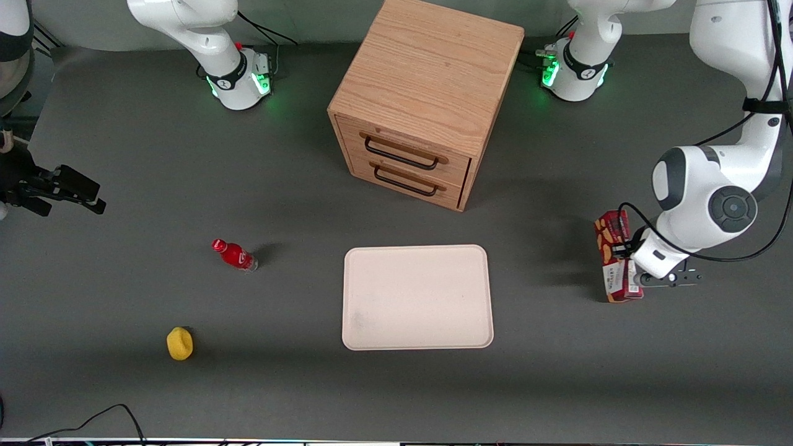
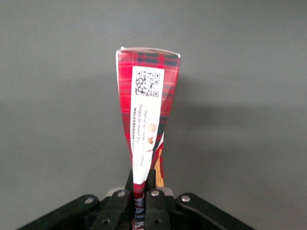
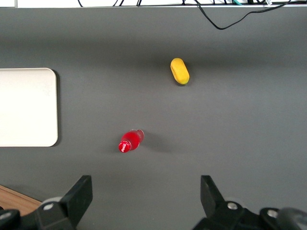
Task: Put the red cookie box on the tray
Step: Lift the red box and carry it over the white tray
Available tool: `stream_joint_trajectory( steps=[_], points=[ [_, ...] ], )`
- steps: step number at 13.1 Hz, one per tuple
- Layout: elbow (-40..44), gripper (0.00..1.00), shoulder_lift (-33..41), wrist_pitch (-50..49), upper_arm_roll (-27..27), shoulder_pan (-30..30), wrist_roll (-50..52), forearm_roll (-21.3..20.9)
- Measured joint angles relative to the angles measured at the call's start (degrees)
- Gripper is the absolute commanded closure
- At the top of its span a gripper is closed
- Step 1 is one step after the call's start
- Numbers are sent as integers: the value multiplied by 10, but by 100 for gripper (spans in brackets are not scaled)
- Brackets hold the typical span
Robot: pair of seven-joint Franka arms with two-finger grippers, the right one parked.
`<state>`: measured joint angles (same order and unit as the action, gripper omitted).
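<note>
Front view: toward the working arm's end of the table, the left arm's gripper (image 1: 638,277) clamps the red cookie box (image 1: 613,256), well apart from the cream-white tray (image 1: 417,297) lying in front of the wooden drawer cabinet (image 1: 426,93).

Left wrist view: the fingers (image 2: 119,206) pinch the box's (image 2: 148,115) broad faces. Light, stiff cardboard, likely crushable and prone to swing; the hold is near mid-length.

Right wrist view: tray (image 3: 26,106), small red bottle (image 3: 130,141), a yellow object (image 3: 180,71).
</note>
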<state>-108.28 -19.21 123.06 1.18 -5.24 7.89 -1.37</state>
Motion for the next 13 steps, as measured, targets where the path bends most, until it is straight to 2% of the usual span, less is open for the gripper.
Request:
stream_joint_trajectory(
  steps=[2, 5, 9, 13],
  points=[
    [79, 100, 2, -69, -6, -41, 49, 1],
    [154, 100, -19, -93, -11, -110, 143, 2],
    [243, 100, -129, -91, -13, -207, 237, 1],
    [289, 100, -200, -90, -12, -242, 242, -10]
  ],
)
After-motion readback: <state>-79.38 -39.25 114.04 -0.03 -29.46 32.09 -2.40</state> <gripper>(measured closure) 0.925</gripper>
